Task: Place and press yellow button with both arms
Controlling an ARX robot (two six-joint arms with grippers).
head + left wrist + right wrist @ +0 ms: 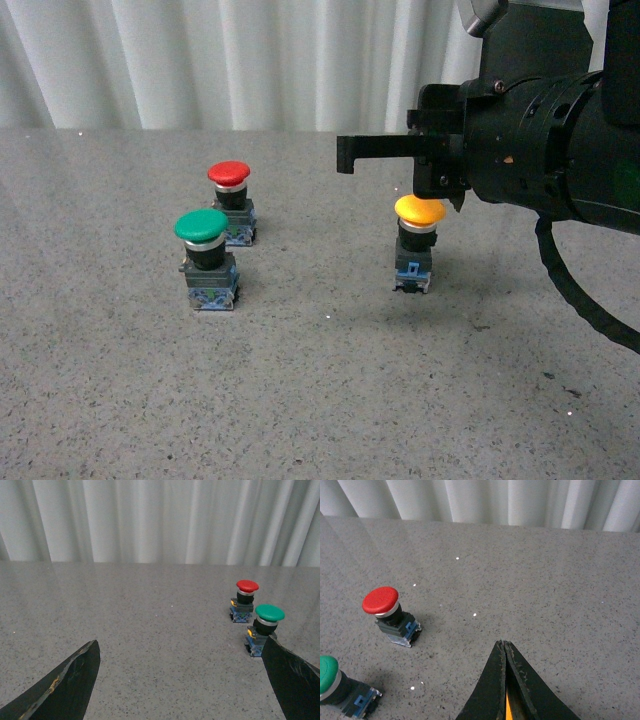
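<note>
Bright, even light in all three views, with tiny white glints on the grey table (pixel 300 400). Shadows beside the yellow button (pixel 419 210) are soft and faint

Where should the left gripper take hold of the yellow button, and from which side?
Grip the yellow button on its black body just under the silver collar, coming in level from its open left side. It stands upright, its wide cap overhangs the body, and the shut right gripper sits right over the cap, so I'd judge a top approach blocked.
</note>
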